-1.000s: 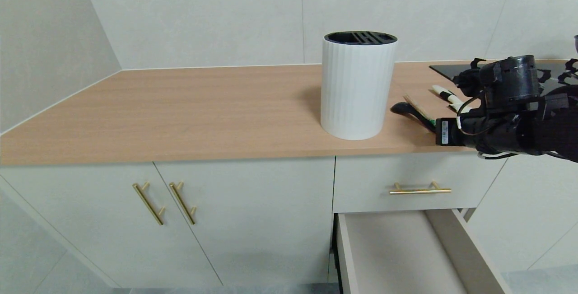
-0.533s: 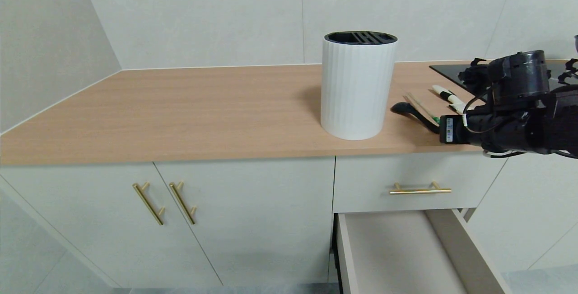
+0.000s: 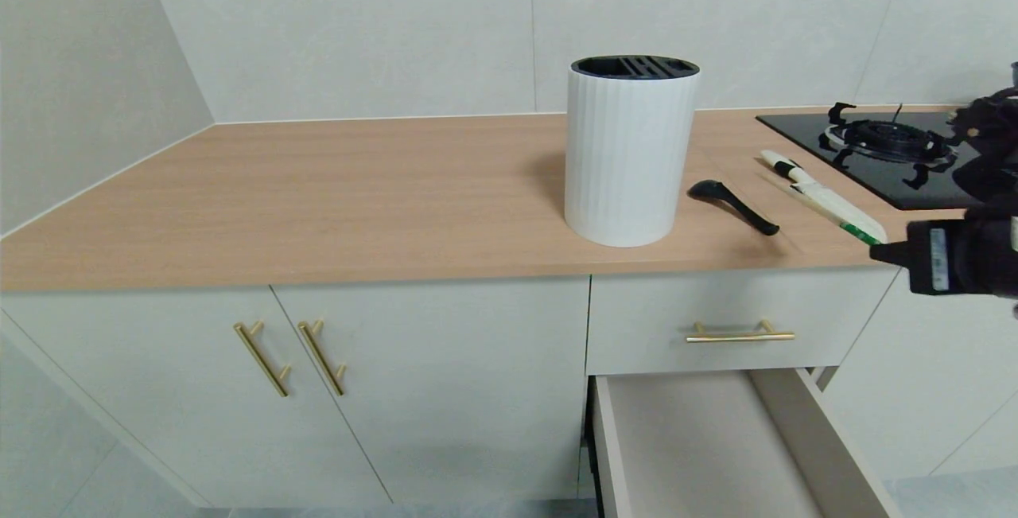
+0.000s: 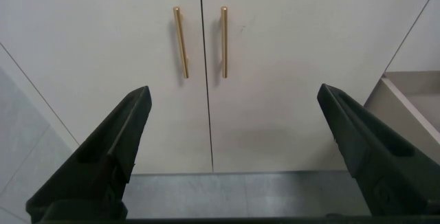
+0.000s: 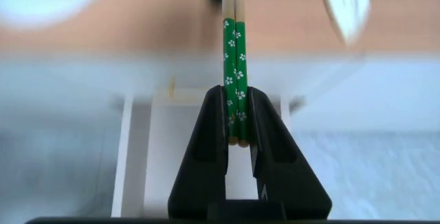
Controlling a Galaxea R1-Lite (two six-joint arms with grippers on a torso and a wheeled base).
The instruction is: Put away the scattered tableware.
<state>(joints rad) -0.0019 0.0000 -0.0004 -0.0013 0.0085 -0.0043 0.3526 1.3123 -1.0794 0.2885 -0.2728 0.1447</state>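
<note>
My right gripper [image 5: 237,124] is shut on a pair of wooden chopsticks [image 5: 234,52] with green flowered ends. In the head view it [image 3: 884,252] sits at the counter's front right edge, the chopsticks [image 3: 860,231] reaching back over the wood beside a white knife [image 3: 823,198]. A black spoon [image 3: 732,204] lies just right of the white ribbed utensil holder [image 3: 632,152]. My left gripper [image 4: 234,155] is open, low in front of the cabinet doors [image 4: 206,80], nothing between its fingers [image 4: 103,162].
An open drawer [image 3: 604,438] stands pulled out below the counter's right part, also under the right gripper [image 5: 206,155]. A black gas stove [image 3: 883,144] is at the back right. The wooden counter [image 3: 358,192] is bare on its left half.
My right arm has drawn back to the right and toward the counter's front edge, taking the chopsticks with it. The stove and knife it covered are now in sight.
</note>
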